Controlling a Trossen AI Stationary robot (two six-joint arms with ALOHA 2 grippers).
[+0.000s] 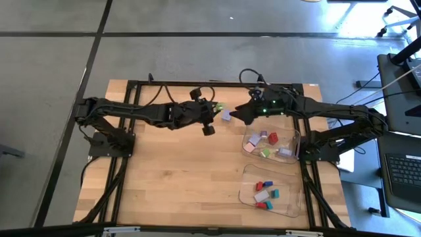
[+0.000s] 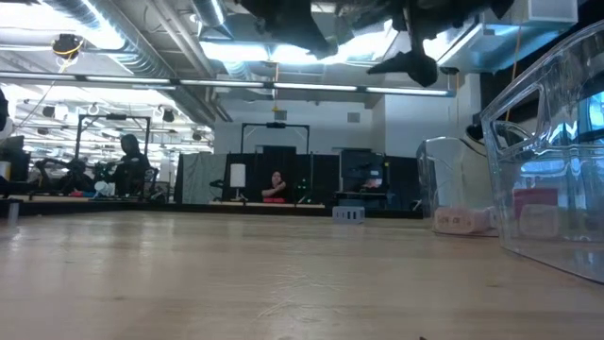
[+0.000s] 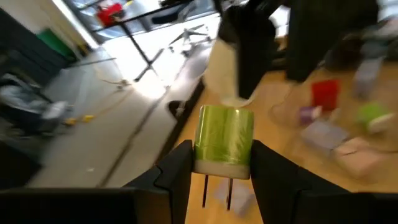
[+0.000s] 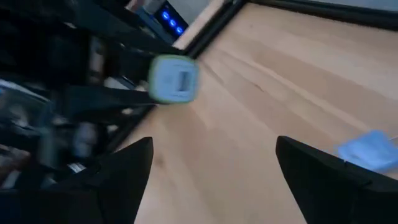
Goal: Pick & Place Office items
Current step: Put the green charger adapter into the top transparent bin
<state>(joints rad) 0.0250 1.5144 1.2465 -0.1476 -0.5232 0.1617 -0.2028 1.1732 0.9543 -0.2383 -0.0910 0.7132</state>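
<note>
Office items lay sorted in two clear trays along the table's (image 1: pixel 171 171) right edge: the near tray (image 1: pixel 250 192) held red, teal and white pieces, the far tray (image 1: pixel 251 146) red, green and lavender ones. Beyond them, toward the far edge, the left gripper (image 3: pixel 225 163) pinched a small green piece (image 3: pixel 224 142) in the air, its long axis upright between the fingers. The right gripper (image 4: pixel 214 146) faced it, fingers spread wide. A handover seemed underway; next, the right fingers must close on the piece.
</note>
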